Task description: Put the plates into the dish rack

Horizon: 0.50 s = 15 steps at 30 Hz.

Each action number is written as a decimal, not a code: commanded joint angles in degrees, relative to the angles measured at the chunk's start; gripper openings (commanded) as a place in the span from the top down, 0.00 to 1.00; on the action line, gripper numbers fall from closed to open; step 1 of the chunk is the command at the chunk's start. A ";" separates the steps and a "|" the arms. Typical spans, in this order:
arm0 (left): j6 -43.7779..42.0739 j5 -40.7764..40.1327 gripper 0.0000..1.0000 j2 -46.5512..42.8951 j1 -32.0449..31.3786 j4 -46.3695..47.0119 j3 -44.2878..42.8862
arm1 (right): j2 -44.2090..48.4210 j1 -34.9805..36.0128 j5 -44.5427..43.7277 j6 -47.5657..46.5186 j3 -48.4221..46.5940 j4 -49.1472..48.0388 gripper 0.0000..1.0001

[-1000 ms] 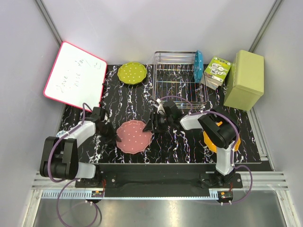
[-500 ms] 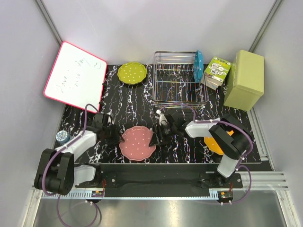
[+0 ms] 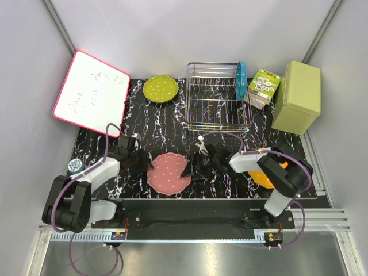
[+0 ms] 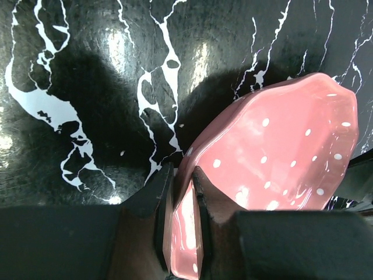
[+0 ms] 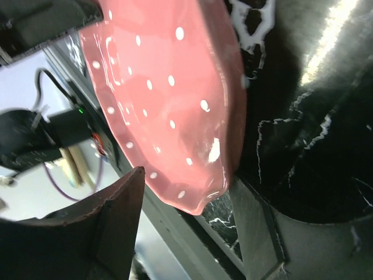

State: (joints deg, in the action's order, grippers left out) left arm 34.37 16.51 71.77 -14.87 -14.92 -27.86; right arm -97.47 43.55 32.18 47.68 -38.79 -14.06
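The pink plate (image 3: 168, 174) lies near the table's front edge, its left side lifted. My left gripper (image 3: 144, 161) is shut on its left rim; the left wrist view shows the rim (image 4: 182, 227) pinched between both fingers and the plate (image 4: 280, 157) tilted up. My right gripper (image 3: 190, 169) is open, its jaws on either side of the plate's right edge (image 5: 169, 99) without pinching it. The lime green plate (image 3: 160, 89) lies flat at the back. The blue plate (image 3: 242, 79) stands in the right end of the dish rack (image 3: 214, 98). The orange plate (image 3: 265, 175) lies partly hidden under my right arm.
A pink-framed whiteboard (image 3: 92, 93) leans at the back left. An olive-green box (image 3: 297, 96) and a small printed carton (image 3: 263, 86) stand right of the rack. A small roll (image 3: 75, 165) sits at the left edge. The table's front edge is right beside the pink plate.
The pink plate has slid a little toward the front edge and the right, held by the left gripper. Both grippers moved nearer with it, and the right gripper now straddles its right edge.
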 commanded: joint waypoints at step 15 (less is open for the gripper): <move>10.28 15.22 1.00 0.65 -13.95 -1.17 -0.26 | -6.76 3.03 -11.62 18.51 -0.85 -21.79 0.39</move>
State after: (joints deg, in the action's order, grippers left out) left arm 36.23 10.02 71.09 -20.78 -15.35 -28.53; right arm -99.00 42.26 30.85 65.39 -34.70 -22.92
